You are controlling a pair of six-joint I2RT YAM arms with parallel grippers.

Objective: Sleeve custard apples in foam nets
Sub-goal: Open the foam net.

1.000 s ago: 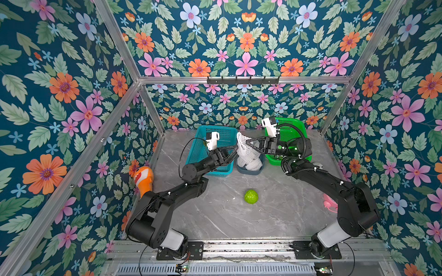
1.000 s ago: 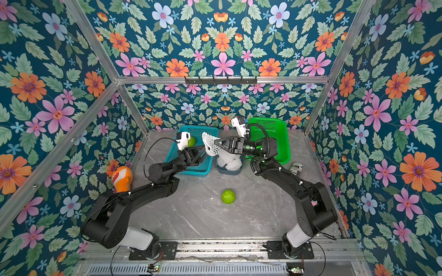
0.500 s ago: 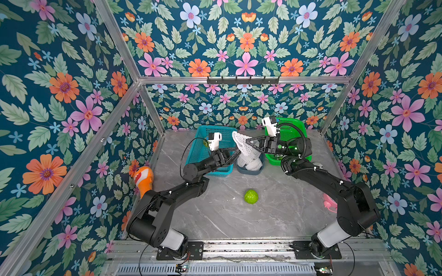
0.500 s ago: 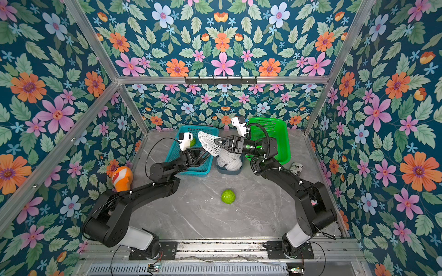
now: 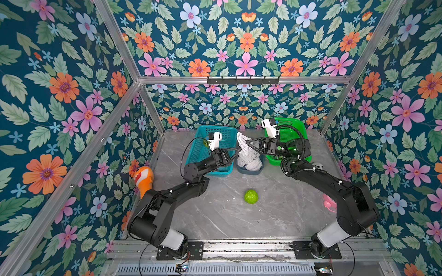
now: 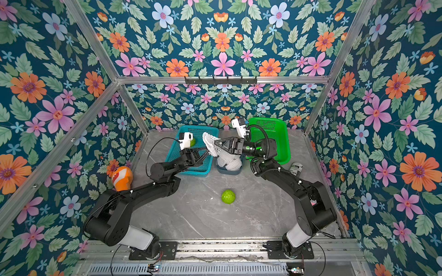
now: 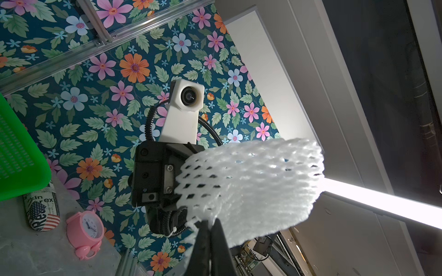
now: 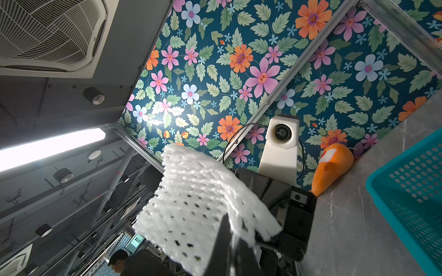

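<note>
A white foam net (image 5: 241, 141) hangs in the air above a grey tub (image 5: 248, 170) that holds more foam nets (image 5: 251, 161). My right gripper (image 5: 247, 143) is shut on one edge of the raised net (image 8: 196, 203). My left gripper (image 5: 240, 148) is shut on its opposite edge, seen close in the left wrist view (image 7: 251, 181). One custard apple (image 5: 251, 196) lies alone on the marble table, well in front of both grippers. Another custard apple (image 6: 192, 142) shows in the teal basket (image 5: 203, 153), partly hidden behind the left wrist camera.
A green basket (image 5: 291, 129) stands at the back right under the right arm. An orange clownfish toy (image 5: 143, 176) leans at the left wall. A pink alarm clock (image 7: 85, 227) and a printed can (image 6: 295, 168) sit by the right wall.
My left gripper, open a moment ago, has shut on the net's edge. The right gripper has kept its hold, and the net has shifted slightly.
</note>
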